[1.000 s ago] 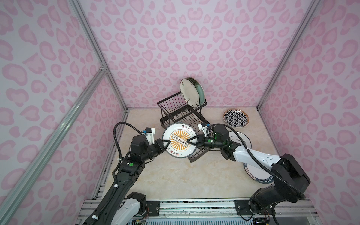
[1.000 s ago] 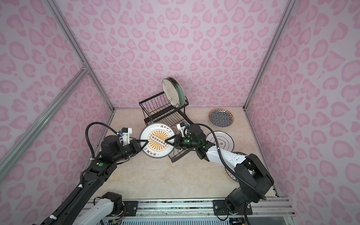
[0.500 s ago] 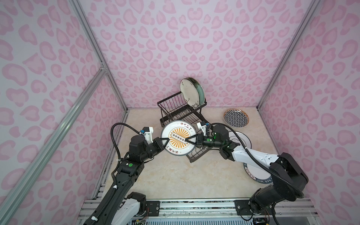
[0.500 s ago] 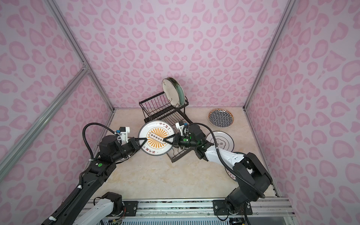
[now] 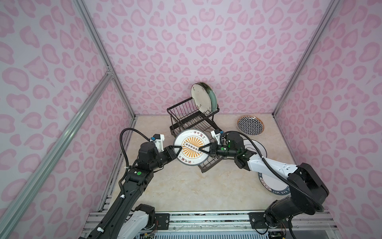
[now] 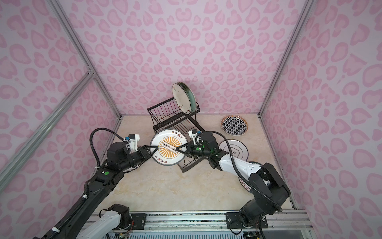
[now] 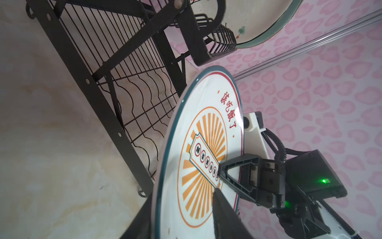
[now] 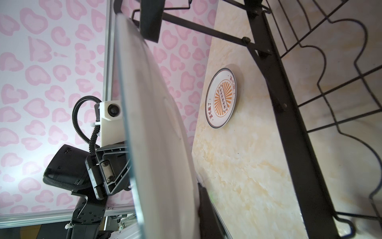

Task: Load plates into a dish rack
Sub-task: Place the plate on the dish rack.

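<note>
An orange sunburst plate [image 5: 191, 147] hangs tilted over the front of the black wire dish rack [image 5: 187, 117], between my two grippers. My right gripper [image 5: 201, 149] is shut on its right rim; in the right wrist view the plate's pale back [image 8: 161, 144] fills the jaws. My left gripper [image 5: 180, 150] straddles the left rim with its fingers apart, one finger [image 7: 225, 209] over the plate's face [image 7: 202, 128]. Two plates [image 5: 203, 97] stand upright in the rack's upper basket. A second sunburst plate [image 8: 222, 98] lies flat on the table.
A black-white geometric plate [image 5: 250, 125] lies at the back right. A white cloud-outline plate [image 5: 257, 147] lies behind my right wrist, and a teal-lettered plate [image 5: 271, 186] lies partly under my right arm. The rack's wavy lower tray [image 7: 140, 99] is just below the held plate.
The sunburst plate has stayed in nearly the same place. My right gripper closed on its rim, and my left gripper's fingers have opened off it.
</note>
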Robot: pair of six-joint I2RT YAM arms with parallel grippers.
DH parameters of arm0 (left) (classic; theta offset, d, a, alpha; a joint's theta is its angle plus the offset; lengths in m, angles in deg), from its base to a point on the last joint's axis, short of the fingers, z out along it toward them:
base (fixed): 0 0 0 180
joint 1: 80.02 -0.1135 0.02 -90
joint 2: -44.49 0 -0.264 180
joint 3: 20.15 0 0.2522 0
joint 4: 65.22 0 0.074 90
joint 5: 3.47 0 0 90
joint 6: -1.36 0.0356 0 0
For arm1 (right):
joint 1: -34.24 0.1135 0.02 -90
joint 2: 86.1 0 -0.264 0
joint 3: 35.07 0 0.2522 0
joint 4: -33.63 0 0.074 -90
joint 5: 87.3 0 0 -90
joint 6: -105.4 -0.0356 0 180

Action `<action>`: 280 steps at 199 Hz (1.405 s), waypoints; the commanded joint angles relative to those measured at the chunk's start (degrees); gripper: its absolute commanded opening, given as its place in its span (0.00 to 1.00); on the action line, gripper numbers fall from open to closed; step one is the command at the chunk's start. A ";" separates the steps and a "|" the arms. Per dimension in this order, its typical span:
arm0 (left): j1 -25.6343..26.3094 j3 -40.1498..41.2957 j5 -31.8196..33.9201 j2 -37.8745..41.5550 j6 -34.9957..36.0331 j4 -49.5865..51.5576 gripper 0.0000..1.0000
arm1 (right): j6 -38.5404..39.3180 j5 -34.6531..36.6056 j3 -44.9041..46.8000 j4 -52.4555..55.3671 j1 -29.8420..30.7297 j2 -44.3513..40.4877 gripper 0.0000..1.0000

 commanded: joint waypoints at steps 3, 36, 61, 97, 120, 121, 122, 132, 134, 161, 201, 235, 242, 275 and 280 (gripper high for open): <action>-0.02 -1.33 0.19 -0.12 2.31 1.79 0.45 | 1.82 1.59 1.00 0.76 -0.99 -0.68 0.00; -0.08 -2.95 2.28 0.22 3.81 5.31 0.46 | 5.53 3.07 0.69 5.59 -2.24 -2.37 0.00; -0.08 -4.26 3.39 0.21 4.59 7.51 0.47 | 8.24 4.27 0.66 8.67 -2.58 -3.91 0.00; -0.03 -6.63 5.30 -1.50 5.46 10.64 0.47 | 9.66 5.88 1.74 10.15 -3.01 -6.65 0.00; -0.08 -10.11 5.10 -3.80 6.39 12.45 0.47 | 12.84 7.41 -0.02 14.20 -3.32 -7.79 0.00; -0.04 -10.28 5.12 -3.88 6.42 12.54 0.47 | 12.98 7.51 -0.12 14.46 -3.37 -7.87 0.00; -0.02 -10.42 5.17 -3.91 6.48 12.58 0.47 | 13.06 7.55 -0.25 14.63 -3.37 -7.97 0.00; -0.07 -12.22 6.40 -4.53 6.93 13.80 0.47 | 13.83 7.70 -0.97 15.63 -3.69 -8.23 0.00; -0.08 -12.61 6.73 -4.60 7.10 14.21 0.47 | 14.06 7.74 -1.15 15.89 -3.72 -8.29 0.00; 0.01 -16.60 11.03 -4.67 9.45 18.53 0.47 | 16.10 8.43 -2.88 18.87 -4.40 -9.15 0.00; 0.04 -19.34 16.55 -3.15 11.97 19.60 0.47 | 18.37 9.19 -3.80 21.48 -5.13 -11.23 0.00; 0.69 -17.75 18.90 -2.63 13.92 17.01 0.47 | 20.77 10.30 -4.46 22.87 -5.81 -12.80 0.00; 0.71 -15.56 19.85 -2.13 13.97 15.05 0.47 | 21.61 10.49 -4.54 22.68 -5.93 -13.14 0.00; 0.80 -14.20 21.06 -3.24 14.11 14.77 0.47 | 25.05 12.99 -6.78 23.50 -6.61 -13.53 0.00; 0.80 -14.16 20.93 -3.18 14.10 14.95 0.47 | 25.62 13.47 -7.56 24.06 -6.78 -13.60 0.00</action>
